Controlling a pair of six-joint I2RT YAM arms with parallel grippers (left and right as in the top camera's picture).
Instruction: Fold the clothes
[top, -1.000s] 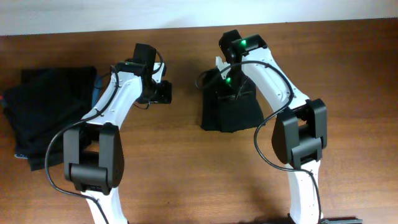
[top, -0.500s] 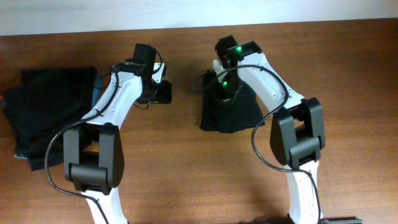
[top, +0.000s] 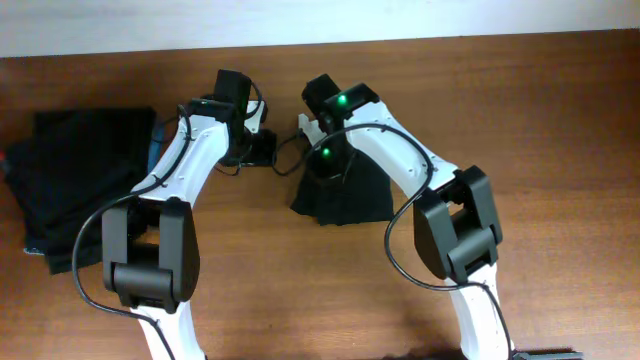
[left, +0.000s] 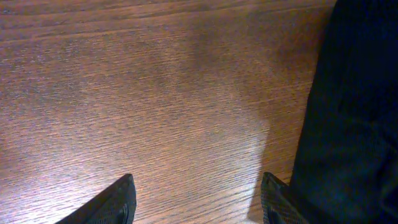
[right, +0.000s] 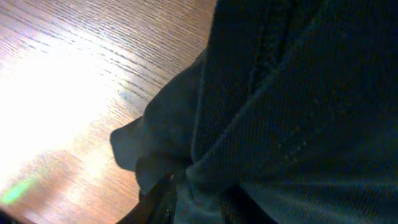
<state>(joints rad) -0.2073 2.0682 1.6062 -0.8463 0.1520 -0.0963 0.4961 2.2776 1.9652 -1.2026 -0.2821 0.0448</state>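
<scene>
from above, the black shirt (top: 345, 200) sits bunched up near the middle of the table (top: 560, 120). a dark pile of clothes (top: 85, 180) lies by the left edge. the right claw (top: 318, 165) pinches the shirt's top, and its own camera shows gathered cloth and bare wood. the left claw (left: 198, 202) is spread wide over bare wood, holding nothing, with the shirt just beside it. there is lots of free wood toward the right edge. both arms reach toward the far edge, elbows bent.
</scene>
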